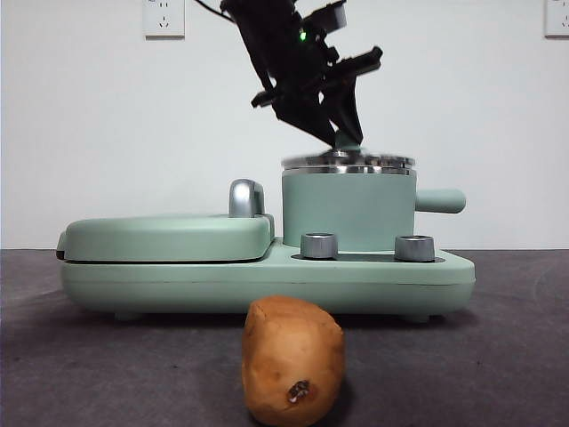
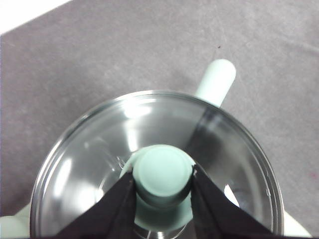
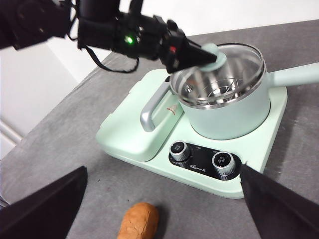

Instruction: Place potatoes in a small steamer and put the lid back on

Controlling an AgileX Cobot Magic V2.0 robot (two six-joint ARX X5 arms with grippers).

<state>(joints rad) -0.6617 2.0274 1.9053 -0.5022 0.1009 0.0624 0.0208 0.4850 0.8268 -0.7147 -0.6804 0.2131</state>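
The orange-brown potato [image 1: 293, 360] lies on the dark table in front of the appliance, dark spot facing the front camera; it also shows in the right wrist view [image 3: 139, 221]. The mint-green steamer pot [image 1: 347, 209] stands on the appliance's right side, stubby handle [image 1: 440, 200] pointing right. The glass lid [image 1: 348, 162] is level at the pot's steel rim. My left gripper [image 2: 162, 186] comes down from above and is shut on the lid's mint-green knob [image 2: 162, 172]. My right gripper [image 3: 164, 209] is open and empty, high above the table near the potato.
The pot stands on a mint-green appliance base [image 1: 267, 280] with two steel dials [image 1: 318, 245] on its front. A flat griddle cover [image 1: 169, 236] with a chrome handle [image 1: 246, 197] fills its left half. White wall behind, with sockets.
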